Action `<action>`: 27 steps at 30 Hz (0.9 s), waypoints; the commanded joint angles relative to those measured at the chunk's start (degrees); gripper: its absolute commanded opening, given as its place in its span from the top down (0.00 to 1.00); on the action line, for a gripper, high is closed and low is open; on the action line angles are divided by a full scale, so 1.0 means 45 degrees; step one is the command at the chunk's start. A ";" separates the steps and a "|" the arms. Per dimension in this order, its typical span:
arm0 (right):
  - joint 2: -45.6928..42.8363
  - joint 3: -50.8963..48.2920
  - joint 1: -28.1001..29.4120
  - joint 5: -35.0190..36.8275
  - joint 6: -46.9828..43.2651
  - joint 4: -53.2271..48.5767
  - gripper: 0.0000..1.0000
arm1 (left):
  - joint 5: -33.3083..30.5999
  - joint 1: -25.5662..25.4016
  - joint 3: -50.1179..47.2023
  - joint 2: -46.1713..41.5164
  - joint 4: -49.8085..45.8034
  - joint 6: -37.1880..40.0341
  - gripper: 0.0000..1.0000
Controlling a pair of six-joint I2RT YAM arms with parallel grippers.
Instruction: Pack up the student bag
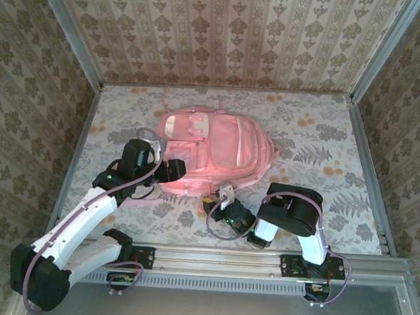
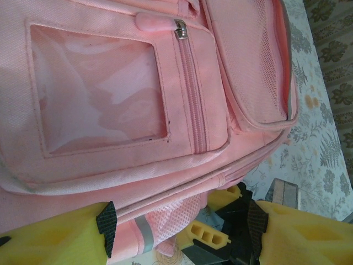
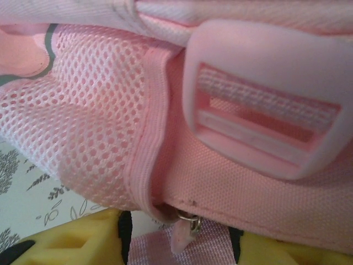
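Observation:
The student bag (image 1: 218,147) lies flat in the middle of the table, front pockets up; its clear window pocket (image 2: 99,94) and a closed zip (image 2: 187,94) are close up in the left wrist view. My left gripper (image 1: 172,171) (image 2: 182,221) is open at the bag's near-left edge, jaws wide apart over the seam and mesh side pocket (image 2: 165,221). My right gripper (image 1: 220,199) (image 3: 179,245) sits open at the bag's near edge. A pink webbing strap (image 3: 154,253) and a small zipper pull (image 3: 190,223) lie between its yellow fingers (image 2: 208,237). A pink buckle (image 3: 265,99) is just above.
The floral tablecloth (image 1: 324,164) runs to patterned walls on three sides, with metal frame posts (image 1: 79,132) at the edges. A metal rail (image 1: 218,258) carrying both arm bases crosses the near edge. Open cloth lies right of the bag.

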 commanded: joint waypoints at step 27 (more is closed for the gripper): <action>-0.1392 -0.1088 -0.0533 -0.0770 -0.0496 -0.1185 1.00 | -0.0952 0.1064 -0.1234 -0.0981 -0.1401 -0.2314 0.11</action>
